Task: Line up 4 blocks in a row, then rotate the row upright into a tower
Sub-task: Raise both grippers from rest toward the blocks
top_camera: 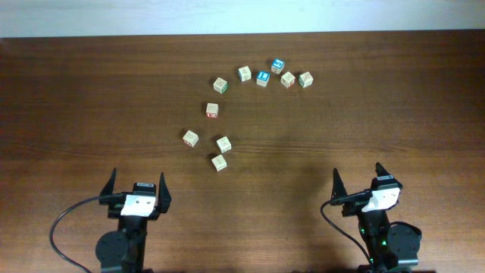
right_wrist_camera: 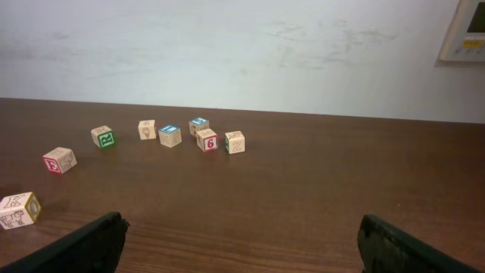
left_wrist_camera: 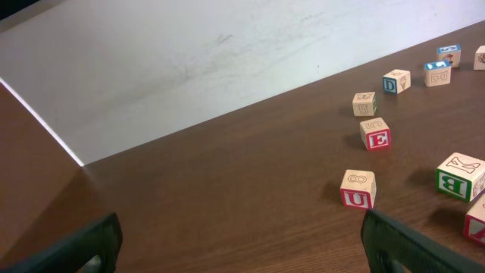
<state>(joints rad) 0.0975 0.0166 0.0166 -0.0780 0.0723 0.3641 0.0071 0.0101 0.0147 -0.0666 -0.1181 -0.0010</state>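
Observation:
Four pale wooden blocks lie in a loose group at mid-table. One shows a red E [top_camera: 212, 111] [left_wrist_camera: 377, 134], one a red U [top_camera: 190, 138] [left_wrist_camera: 358, 189], one a green B [top_camera: 223, 144] [left_wrist_camera: 459, 177]. The nearest, red-faced one [top_camera: 219, 162] [left_wrist_camera: 477, 220] is cut off by the left wrist view's edge. My left gripper [top_camera: 137, 182] [left_wrist_camera: 242, 250] hangs open near the front edge, below and left of the group, holding nothing. My right gripper [top_camera: 358, 178] [right_wrist_camera: 241, 246] is open and empty at the front right, far from the four blocks.
An arc of several more cubes lies farther back, among them two blue-faced ones [top_camera: 262, 78] [top_camera: 278, 66] and a green-edged one [top_camera: 220, 84]. The dark wooden table [top_camera: 91, 91] ends at a white wall [right_wrist_camera: 227, 45] at the back.

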